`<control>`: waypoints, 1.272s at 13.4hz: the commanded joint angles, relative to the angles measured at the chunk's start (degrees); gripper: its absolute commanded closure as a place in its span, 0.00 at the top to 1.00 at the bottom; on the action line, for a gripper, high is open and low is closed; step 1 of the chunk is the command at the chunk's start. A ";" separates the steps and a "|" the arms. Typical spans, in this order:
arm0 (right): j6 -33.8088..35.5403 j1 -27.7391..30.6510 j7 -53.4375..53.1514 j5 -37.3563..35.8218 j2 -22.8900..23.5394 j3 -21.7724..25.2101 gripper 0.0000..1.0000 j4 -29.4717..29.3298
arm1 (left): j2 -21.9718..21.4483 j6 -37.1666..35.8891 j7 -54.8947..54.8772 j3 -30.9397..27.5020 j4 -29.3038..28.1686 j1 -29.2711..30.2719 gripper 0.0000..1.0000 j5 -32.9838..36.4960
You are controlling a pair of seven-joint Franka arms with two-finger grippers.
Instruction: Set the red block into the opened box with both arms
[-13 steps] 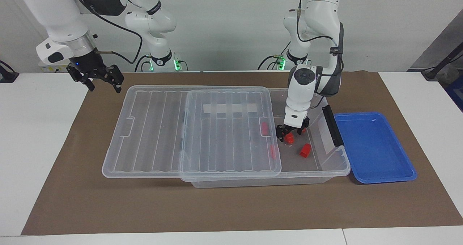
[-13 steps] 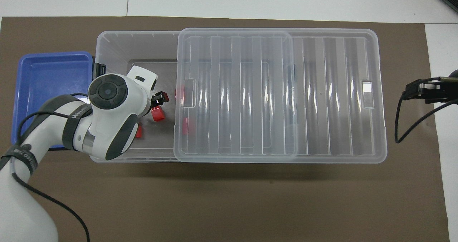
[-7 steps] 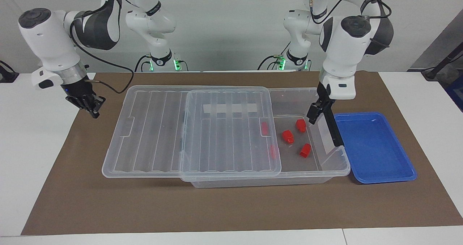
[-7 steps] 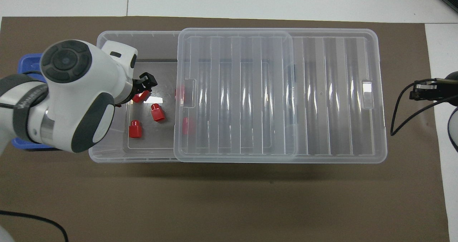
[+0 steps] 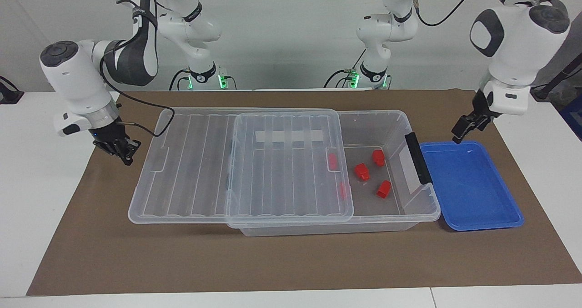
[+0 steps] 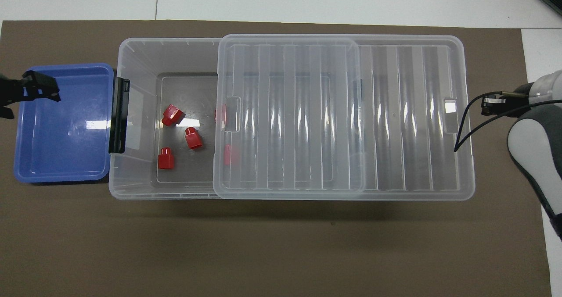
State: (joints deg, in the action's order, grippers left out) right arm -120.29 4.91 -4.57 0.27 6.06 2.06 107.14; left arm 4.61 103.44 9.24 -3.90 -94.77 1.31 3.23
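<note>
While the left arm reaches out over the blue tray (image 5: pixel 473 189) at its own end of the desk (image 5: pixel 291 262), its elbow raised high and its wrist angled down, the left gripper (image 5: pixel 460 133) hangs with its fingers spread and nothing between them, above the tray. Beside the tray stands the box (image 5: pixel 400 208), clear plastic with a black latch (image 5: pixel 418 158), its ribbed lid (image 5: pixel 236 162) slid toward the right arm's end so one end lies open. Three red blocks (image 5: pixel 362 171) lie loose on the exposed floor; two more show dimly under the lid's edge. The right arm bends down from a high elbow, and the right gripper (image 5: pixel 122 149) is pressed together, empty, low over the brown mat just beside the lid's end.
</note>
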 commanded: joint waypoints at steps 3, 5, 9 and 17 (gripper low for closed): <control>0.75 -3.59 -1.31 1.14 -0.70 -0.65 0.00 0.52 | -0.92 -0.17 -26.63 0.65 -0.94 6.51 1.00 -0.95; 1.28 -5.78 -1.40 3.06 -0.79 -0.65 0.00 0.52 | -1.70 0.26 -27.08 0.82 -2.33 5.73 1.00 -0.95; 1.46 -10.53 -1.49 3.42 -0.97 -0.74 0.00 0.70 | -2.50 1.23 -26.64 1.26 -2.34 4.76 1.00 -0.95; 3.22 -18.00 -3.50 3.51 -1.67 -0.74 0.00 1.93 | -7.58 -9.12 -26.82 1.53 3.63 2.82 1.00 -1.03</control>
State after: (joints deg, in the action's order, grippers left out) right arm -117.48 -11.79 -5.97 2.57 5.91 1.39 107.42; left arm -1.40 97.83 -16.76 -1.65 -91.72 4.59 2.89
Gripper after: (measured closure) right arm 0.991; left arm 0.000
